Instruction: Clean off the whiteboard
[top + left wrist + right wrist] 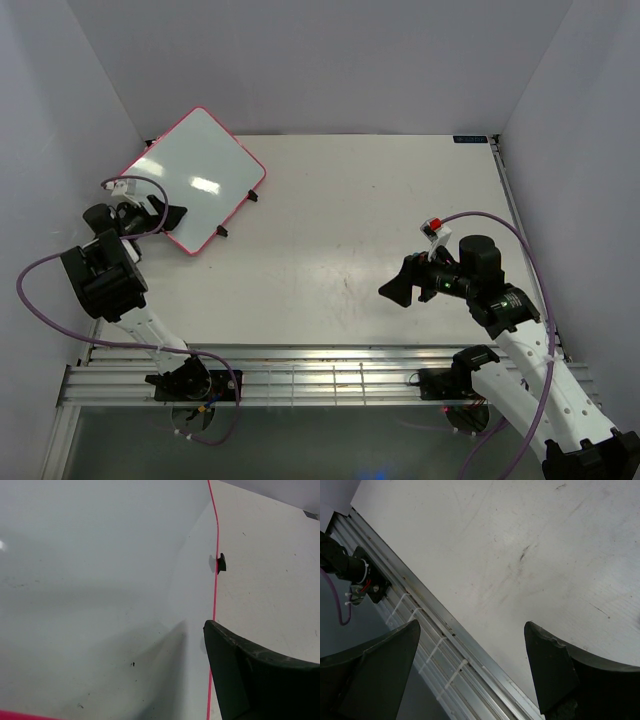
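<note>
The whiteboard (195, 175), white with a pink-red rim, leans tilted on a black wire stand at the table's back left. No writing shows on it, only glare. My left gripper (168, 218) is at the board's near-left edge, open and holding nothing. In the left wrist view the whiteboard (100, 580) fills most of the frame. Only one of this gripper's fingers (250, 680) shows, over the pink rim (216, 590). My right gripper (398, 285) hovers open over the table's right half, far from the board. It (471, 624) holds nothing.
Two black stand feet (252, 196) (222, 232) stick out past the board's right edge; one stand clip (221, 563) shows up close. An aluminium rail (320, 375) (435, 630) runs along the table's near edge. White walls close in the left, back and right.
</note>
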